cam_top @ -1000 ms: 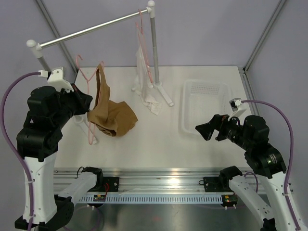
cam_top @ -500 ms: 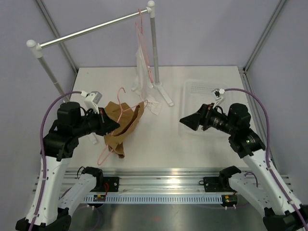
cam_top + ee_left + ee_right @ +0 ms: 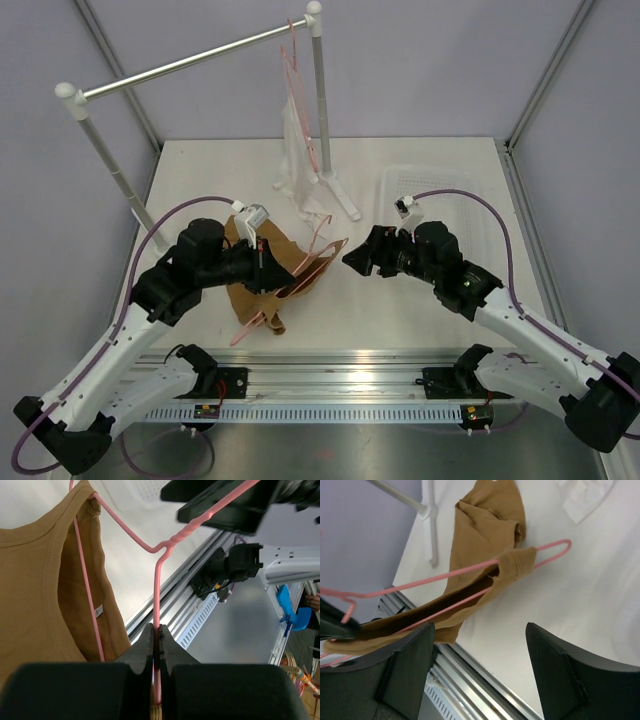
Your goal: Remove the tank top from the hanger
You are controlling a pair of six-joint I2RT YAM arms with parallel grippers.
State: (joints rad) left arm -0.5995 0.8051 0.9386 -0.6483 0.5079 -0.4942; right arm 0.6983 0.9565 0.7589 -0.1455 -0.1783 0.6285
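Clamps hanger (image 3: 156, 595) in left gripper (image 3: 157, 632) — tank top (image 3: 35, 580) draped on it; holds right gripper (image 3: 480, 650) agape nearby, empty.

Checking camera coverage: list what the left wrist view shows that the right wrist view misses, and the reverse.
Left wrist only: the label inside the tank top. Right wrist only: the white cloth, the rack's foot, and the strap looped over the hanger's corner. Both: pink hanger, brown tank top.
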